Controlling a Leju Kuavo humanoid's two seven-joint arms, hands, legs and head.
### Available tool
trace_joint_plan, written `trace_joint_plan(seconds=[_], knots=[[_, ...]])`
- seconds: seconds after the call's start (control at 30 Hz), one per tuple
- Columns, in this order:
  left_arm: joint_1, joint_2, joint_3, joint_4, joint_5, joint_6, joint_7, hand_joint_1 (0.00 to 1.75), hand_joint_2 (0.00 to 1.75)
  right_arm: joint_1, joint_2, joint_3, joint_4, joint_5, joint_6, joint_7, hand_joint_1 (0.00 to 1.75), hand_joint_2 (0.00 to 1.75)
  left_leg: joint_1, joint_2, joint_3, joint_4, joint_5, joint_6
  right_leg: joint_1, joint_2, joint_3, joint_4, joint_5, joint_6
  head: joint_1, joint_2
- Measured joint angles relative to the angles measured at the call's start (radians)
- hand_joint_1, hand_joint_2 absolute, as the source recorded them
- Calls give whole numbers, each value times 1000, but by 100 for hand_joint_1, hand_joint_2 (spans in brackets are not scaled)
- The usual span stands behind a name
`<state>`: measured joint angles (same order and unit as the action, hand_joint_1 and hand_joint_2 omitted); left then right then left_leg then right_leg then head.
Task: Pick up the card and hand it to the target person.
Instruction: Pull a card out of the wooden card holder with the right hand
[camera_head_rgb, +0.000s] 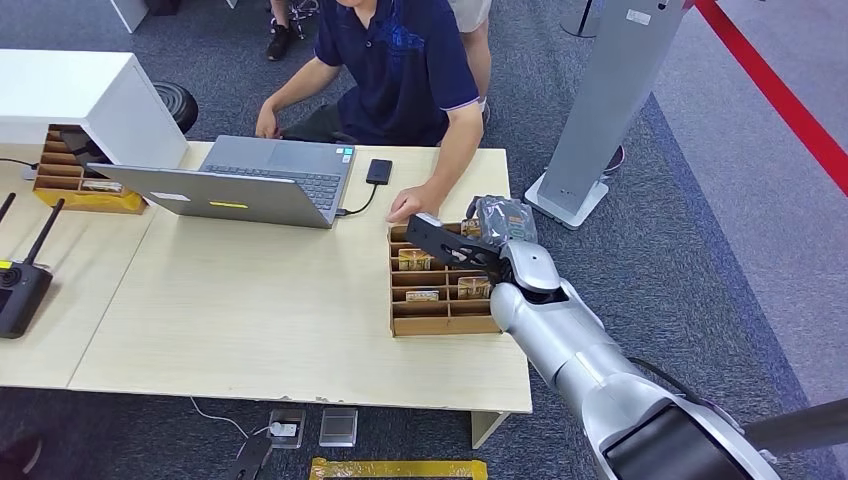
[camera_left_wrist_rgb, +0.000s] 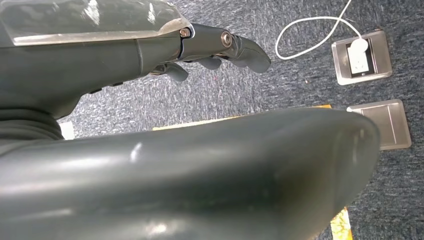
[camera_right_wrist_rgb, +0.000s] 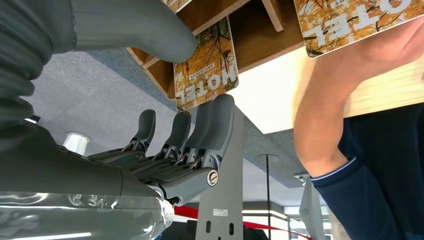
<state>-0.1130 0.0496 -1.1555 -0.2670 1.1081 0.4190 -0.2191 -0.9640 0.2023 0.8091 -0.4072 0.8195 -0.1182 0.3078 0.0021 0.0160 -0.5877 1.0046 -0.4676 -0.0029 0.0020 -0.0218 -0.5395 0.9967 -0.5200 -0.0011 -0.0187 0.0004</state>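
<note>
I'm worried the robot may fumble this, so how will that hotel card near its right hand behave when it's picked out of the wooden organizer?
The card looks thin, flat and glossy, so it is probably stiff, light and somewhat slippery. It stands in a slot of the wooden organizer, so only an edge is likely free to pinch. The right hand has thick fingers, so a pinch may slip.

Laptop left of card rack

- We see the right robot hand over the wooden divider tray, its fingers spread just beside a card in a compartment.
- The person's forearm and hand rest at the tray's far edge, crowding that side.
- The laptop and phone stand further left.
- Bare counter lies open left of the tray.
</note>
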Motion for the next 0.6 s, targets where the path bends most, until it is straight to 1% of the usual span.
trace_joint_plan(seconds=[0.6], knots=[[0,0,0,0,-3,-2,2,0,0,-4,0,0,6,7,11,16,85,175,0,0,0,0,0,0,0,0,0,0,0,0,0,0]])
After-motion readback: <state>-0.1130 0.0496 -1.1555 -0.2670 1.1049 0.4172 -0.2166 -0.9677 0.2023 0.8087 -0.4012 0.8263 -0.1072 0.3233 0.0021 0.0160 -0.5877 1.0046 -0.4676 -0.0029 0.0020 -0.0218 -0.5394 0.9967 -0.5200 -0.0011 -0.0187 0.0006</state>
